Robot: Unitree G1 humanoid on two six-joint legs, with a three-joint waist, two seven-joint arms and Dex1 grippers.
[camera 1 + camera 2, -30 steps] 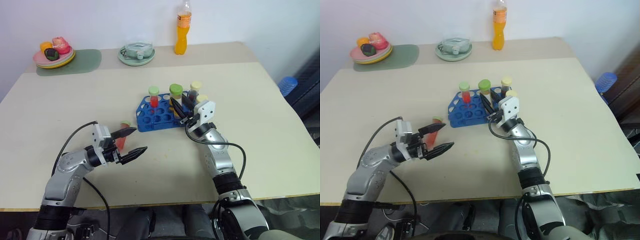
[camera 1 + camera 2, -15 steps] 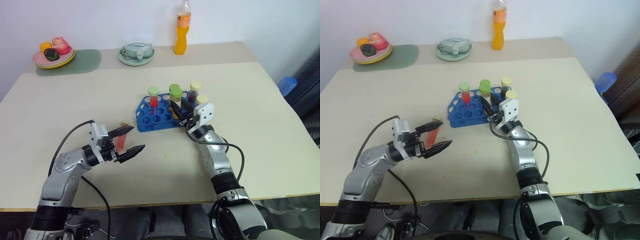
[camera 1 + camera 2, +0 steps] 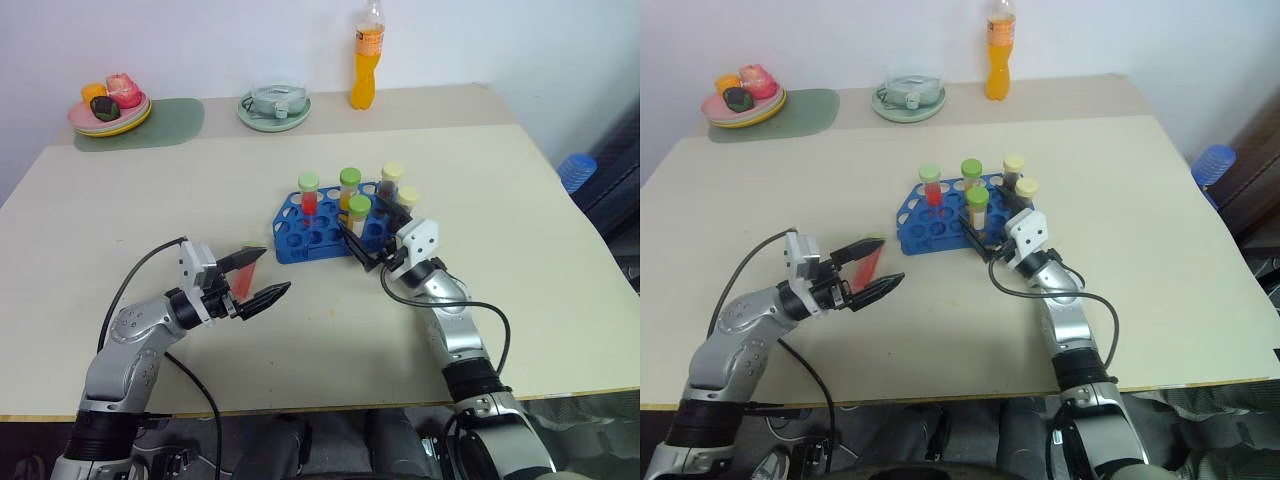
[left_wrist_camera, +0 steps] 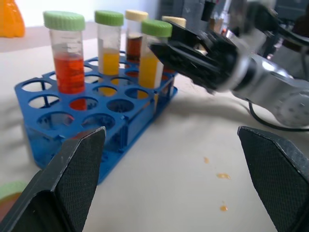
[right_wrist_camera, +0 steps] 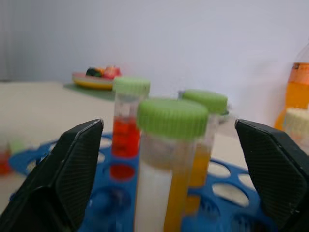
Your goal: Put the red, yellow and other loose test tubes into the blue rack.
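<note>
Pincer [image 3: 362, 243] (right) open beside blue rack [image 3: 300, 241].

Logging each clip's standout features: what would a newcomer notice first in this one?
The blue rack mid-table, with five capped tubes standing in it, draws the eye. The right gripper sits just off its near corner, jaws open beside a green-capped yellow tube. The left gripper, jaws open, hovers by a red tube lying loose on the table.

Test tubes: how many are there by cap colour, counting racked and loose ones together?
Green-capped test tubes: 4 (three standing in the blue rack, plus one loose red tube lying beside it)
Cream-capped test tubes: 2 (both in the rack)
Total: 6
</note>
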